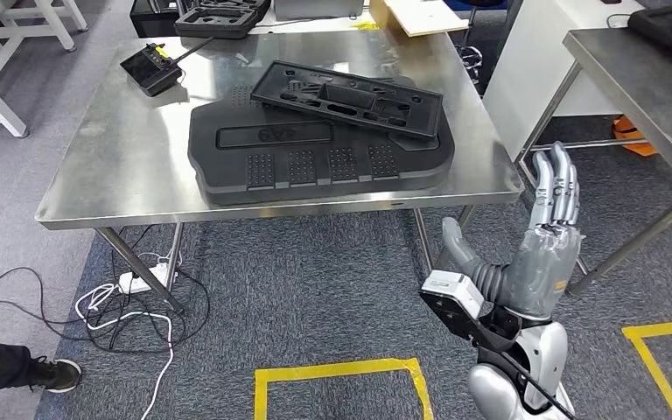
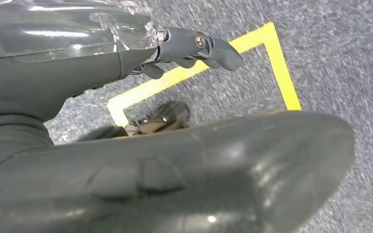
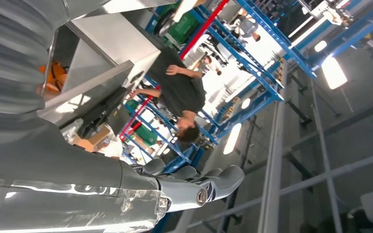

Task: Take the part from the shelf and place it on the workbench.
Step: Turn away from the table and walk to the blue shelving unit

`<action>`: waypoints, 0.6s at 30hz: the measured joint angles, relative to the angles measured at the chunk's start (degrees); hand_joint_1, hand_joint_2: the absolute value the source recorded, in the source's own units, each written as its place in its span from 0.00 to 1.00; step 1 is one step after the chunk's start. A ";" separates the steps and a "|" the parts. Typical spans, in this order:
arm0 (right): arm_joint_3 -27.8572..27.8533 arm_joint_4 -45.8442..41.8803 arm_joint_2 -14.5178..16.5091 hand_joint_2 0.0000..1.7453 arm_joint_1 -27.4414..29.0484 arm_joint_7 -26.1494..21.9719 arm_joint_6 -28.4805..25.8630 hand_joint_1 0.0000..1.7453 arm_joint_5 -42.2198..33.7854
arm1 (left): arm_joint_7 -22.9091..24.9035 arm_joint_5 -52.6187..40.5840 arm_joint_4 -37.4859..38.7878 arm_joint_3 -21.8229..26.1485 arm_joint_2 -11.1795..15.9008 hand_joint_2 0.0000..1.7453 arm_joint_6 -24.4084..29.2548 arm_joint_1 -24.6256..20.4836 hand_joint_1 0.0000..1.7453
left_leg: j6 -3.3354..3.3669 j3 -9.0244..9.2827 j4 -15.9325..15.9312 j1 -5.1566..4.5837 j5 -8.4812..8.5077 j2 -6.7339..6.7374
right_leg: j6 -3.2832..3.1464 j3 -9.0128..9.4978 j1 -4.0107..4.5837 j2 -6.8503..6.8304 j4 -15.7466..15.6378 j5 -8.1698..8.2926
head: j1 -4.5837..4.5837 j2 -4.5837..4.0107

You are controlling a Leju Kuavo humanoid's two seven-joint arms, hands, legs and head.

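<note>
A large black moulded panel (image 1: 315, 162) lies flat on the steel workbench (image 1: 114, 175). A smaller black tray-like part (image 1: 350, 92) rests tilted across the panel's far edge. My right hand (image 1: 549, 232) is raised off the bench's right front corner, fingers straight and apart, holding nothing. In the right wrist view that hand (image 3: 77, 165) points its fingers (image 3: 213, 182) toward blue shelving racks (image 3: 257, 34). My left hand (image 2: 77, 73) hangs over grey carpet, with its fingers (image 2: 199, 46) slightly bent and nothing in them.
A black handheld controller (image 1: 150, 67), a black case (image 1: 221, 16) and a cardboard box (image 1: 416, 13) sit at the bench's far side. A second steel table (image 1: 647, 79) stands to the right. Cables (image 1: 131, 306) and yellow floor tape (image 1: 341, 372) lie below. A person (image 3: 179, 90) stands by the racks.
</note>
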 joint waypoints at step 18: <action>-0.02 0.13 0.42 1.00 0.44 -0.97 0.00 0.00 -0.45 | -0.04 0.62 0.01 0.00 -0.11 0.00 0.83 0.14 0.00 | -2.55 -9.52 14.27 -0.17 -5.53 -0.03 | -2.67 3.80 -0.03 -0.10 -3.00 -0.32 | 1.19 0.00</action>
